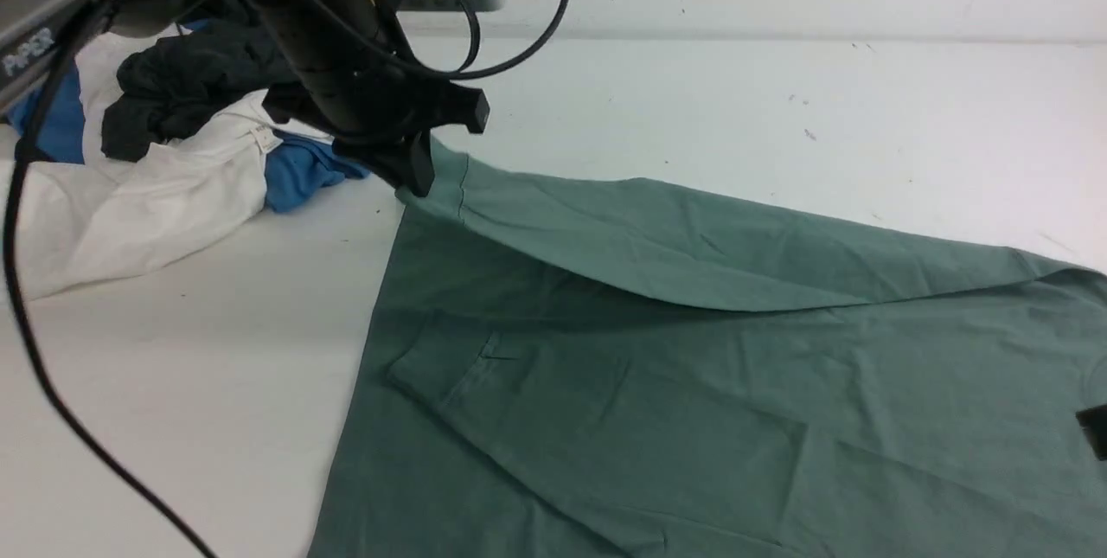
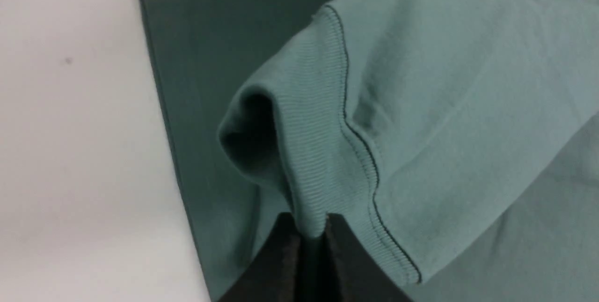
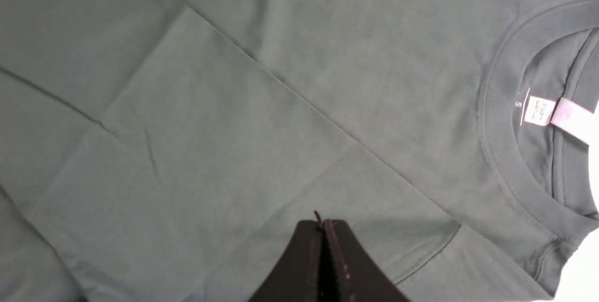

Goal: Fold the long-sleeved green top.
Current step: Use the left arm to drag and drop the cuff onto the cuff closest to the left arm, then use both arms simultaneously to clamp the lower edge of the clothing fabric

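The green long-sleeved top (image 1: pixel 657 394) lies spread across the white table. My left gripper (image 1: pixel 421 177) is shut on the ribbed cuff (image 2: pixel 318 152) of one sleeve (image 1: pixel 692 238) and holds it up off the body of the top, near the top's far left corner. In the left wrist view the cuff is pinched between the left gripper's (image 2: pixel 311 227) black fingers. My right gripper (image 3: pixel 323 222) is shut with nothing in it, well above the fabric near the crew neck (image 3: pixel 505 143) and its white label (image 3: pixel 538 110). Only a black tip of the right gripper (image 1: pixel 1094 428) shows at the front view's right edge.
At the back left lies a pile of other clothes: a white garment (image 1: pixel 147 195), a blue one (image 1: pixel 303 169) and a dark charcoal one (image 1: pixel 190 91). A black cable (image 1: pixel 35 350) hangs down the left side. The wall runs along the table's far edge.
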Robot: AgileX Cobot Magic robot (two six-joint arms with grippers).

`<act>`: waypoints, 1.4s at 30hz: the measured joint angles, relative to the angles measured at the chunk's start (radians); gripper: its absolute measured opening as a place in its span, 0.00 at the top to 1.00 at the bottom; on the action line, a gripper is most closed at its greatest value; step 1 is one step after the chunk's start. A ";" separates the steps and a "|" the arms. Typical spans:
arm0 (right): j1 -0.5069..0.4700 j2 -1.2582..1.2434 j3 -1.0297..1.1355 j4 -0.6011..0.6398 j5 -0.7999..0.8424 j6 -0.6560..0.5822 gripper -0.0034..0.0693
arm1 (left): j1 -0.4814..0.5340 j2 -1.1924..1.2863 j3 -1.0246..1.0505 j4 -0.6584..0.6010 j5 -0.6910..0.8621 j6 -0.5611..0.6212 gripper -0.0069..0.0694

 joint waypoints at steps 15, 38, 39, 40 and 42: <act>0.000 0.001 0.000 0.114 0.004 -0.082 0.97 | -0.093 -0.268 0.569 0.019 -0.005 -0.070 0.88; 0.000 0.001 0.000 0.132 0.004 -0.095 0.97 | -0.105 -0.246 0.655 0.059 -0.029 -0.101 0.57; 0.000 0.001 0.000 0.132 0.004 -0.106 0.97 | -0.120 -0.265 0.701 0.065 -0.029 -0.106 0.60; 0.000 0.001 0.000 0.133 0.004 -0.106 0.97 | -0.127 -0.269 0.709 0.066 -0.029 -0.109 0.61; 0.000 0.001 0.000 0.143 0.004 -0.109 0.97 | -0.169 -0.312 0.802 0.067 -0.029 -0.131 0.67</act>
